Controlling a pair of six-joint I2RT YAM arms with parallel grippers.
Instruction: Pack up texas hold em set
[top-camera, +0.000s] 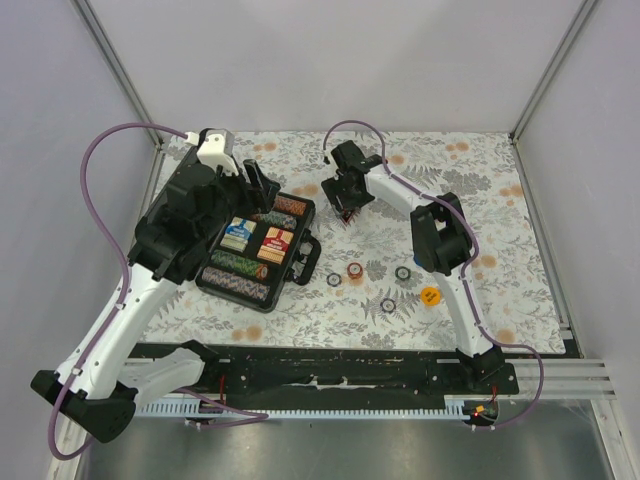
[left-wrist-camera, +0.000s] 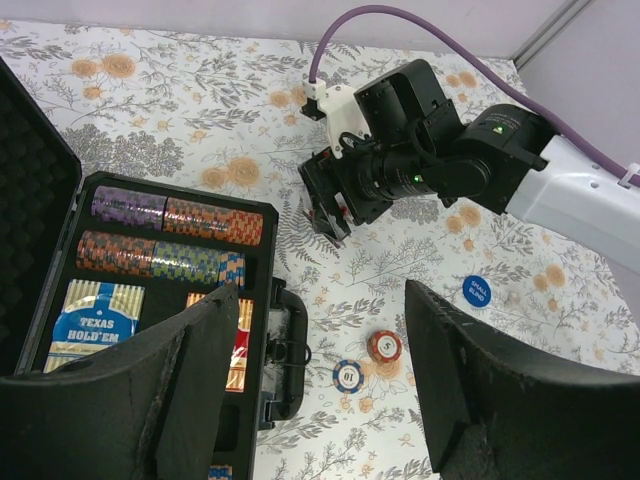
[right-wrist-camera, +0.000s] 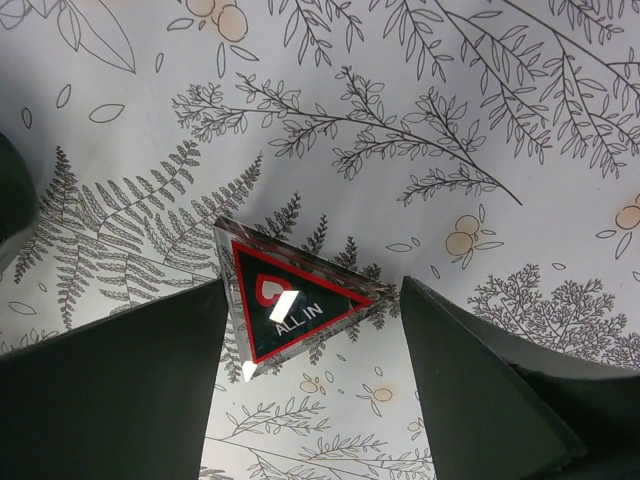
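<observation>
Your right gripper (right-wrist-camera: 310, 285) stands open astride the triangle (right-wrist-camera: 290, 305): black, red-bordered, marked ALL IN. Your left gripper (left-wrist-camera: 320, 292) hangs open over the case (left-wrist-camera: 270, 290).

Floral tablecloth (top-camera: 480, 180) (grey ferns, orange blooms); plain pale walls (top-camera: 350, 60)

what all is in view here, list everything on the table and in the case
case: one, black, open, table's left
chip rows: several, multicoloured, in case
card decks: two, blue and red, in case
loose round pieces: six, dark, red, orange and blue, on table right of case
triangle: one, black with red edge, on table past case's far right corner
left gripper: one, black, open, over case edge
right gripper: one, black, open, straddling triangle
</observation>
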